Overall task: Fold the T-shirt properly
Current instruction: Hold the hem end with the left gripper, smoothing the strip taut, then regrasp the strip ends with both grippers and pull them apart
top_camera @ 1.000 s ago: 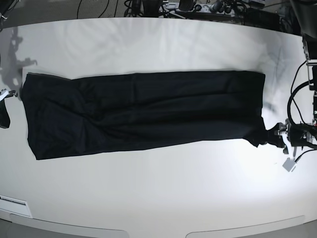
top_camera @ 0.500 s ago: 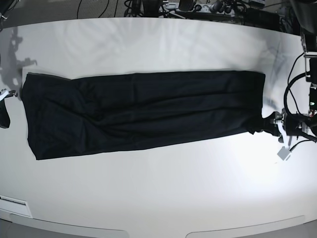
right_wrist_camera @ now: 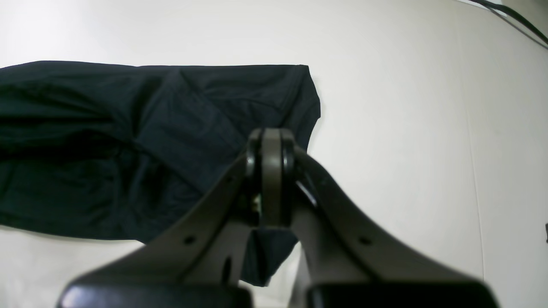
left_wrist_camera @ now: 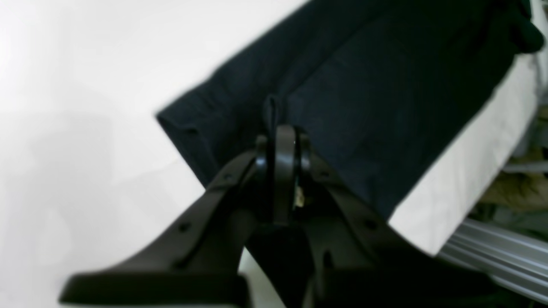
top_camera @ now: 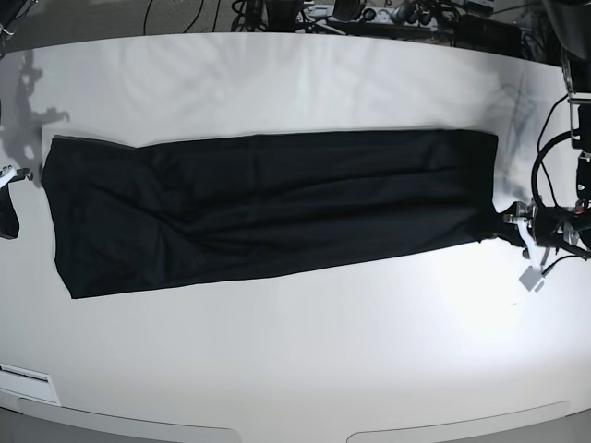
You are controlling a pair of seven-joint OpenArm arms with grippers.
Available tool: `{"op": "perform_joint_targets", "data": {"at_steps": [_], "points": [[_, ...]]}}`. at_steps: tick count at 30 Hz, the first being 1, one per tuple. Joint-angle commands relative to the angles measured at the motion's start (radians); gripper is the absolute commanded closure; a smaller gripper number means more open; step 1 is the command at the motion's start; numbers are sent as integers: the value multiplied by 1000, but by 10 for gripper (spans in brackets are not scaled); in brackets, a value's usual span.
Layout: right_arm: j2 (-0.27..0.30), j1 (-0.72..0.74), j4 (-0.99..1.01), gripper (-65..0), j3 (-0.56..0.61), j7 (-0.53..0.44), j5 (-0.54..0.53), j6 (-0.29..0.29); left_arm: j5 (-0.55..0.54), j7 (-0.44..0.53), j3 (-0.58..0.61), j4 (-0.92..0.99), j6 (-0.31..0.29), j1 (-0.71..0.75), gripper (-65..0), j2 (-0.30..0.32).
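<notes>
Left wrist view: the left gripper [left_wrist_camera: 280,132] has its jaws pressed together on a small pinch of the black T-shirt [left_wrist_camera: 376,98], at the hem edge nearest the camera. The cloth runs away toward the far right over the white table [left_wrist_camera: 77,107], and a folded corner lies just left of the pinch.

Right wrist view: the right gripper [right_wrist_camera: 269,145] has its jaws fully together, with the T-shirt [right_wrist_camera: 128,149] lying flat beyond and to the left. The jaw tips overlap the cloth's near edge, but only in the picture: they are well above the table and no fabric is caught between them.

Base view: the T-shirt [top_camera: 268,208] is already folded into a long narrow band, stretched left to right across the middle of the table [top_camera: 295,369]. The left gripper [top_camera: 513,228] holds its right-hand near corner; the right gripper [top_camera: 7,198] sits at the left edge of the picture, beside the band's left end.

The fabric looks thin, soft and limp, so it should sag and wrinkle wherever it is unsupported. Corners and hem edges seem the surest places to grip, one at each end, keeping the band taut.
</notes>
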State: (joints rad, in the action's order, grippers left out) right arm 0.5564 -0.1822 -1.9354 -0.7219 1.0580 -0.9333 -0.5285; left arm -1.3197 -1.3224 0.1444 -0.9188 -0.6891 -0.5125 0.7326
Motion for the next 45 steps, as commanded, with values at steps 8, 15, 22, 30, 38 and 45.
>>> {"op": "perform_joint_targets", "data": {"at_steps": [8, 15, 22, 30, 38, 45], "points": [[23, 11, -12, 0, -8, -27, -13, -3, -60, 21, -8, -13, -9, -17, 0, 32], [23, 11, -12, 0, -8, -27, -13, -3, -106, -8, -8, -13, -9, -16, -334, 50], [23, 11, -12, 0, -8, -27, -66, -3, -94, 51, -8, -13, 80, -79, -333, 132], [23, 14, -8, 0, 241, 23, -169, -142, -76, 51, -16, -13, 80, -114, -333, 187], [23, 184, 192, 0, 680, -191, 412, 20, -97, 38, -121, -13, 80, -114, -334, 184], [20, 324, 524, 0, 776, -275, 415, 5, -116, -14, -212, -12, 80, -104, -334, 184]]}}
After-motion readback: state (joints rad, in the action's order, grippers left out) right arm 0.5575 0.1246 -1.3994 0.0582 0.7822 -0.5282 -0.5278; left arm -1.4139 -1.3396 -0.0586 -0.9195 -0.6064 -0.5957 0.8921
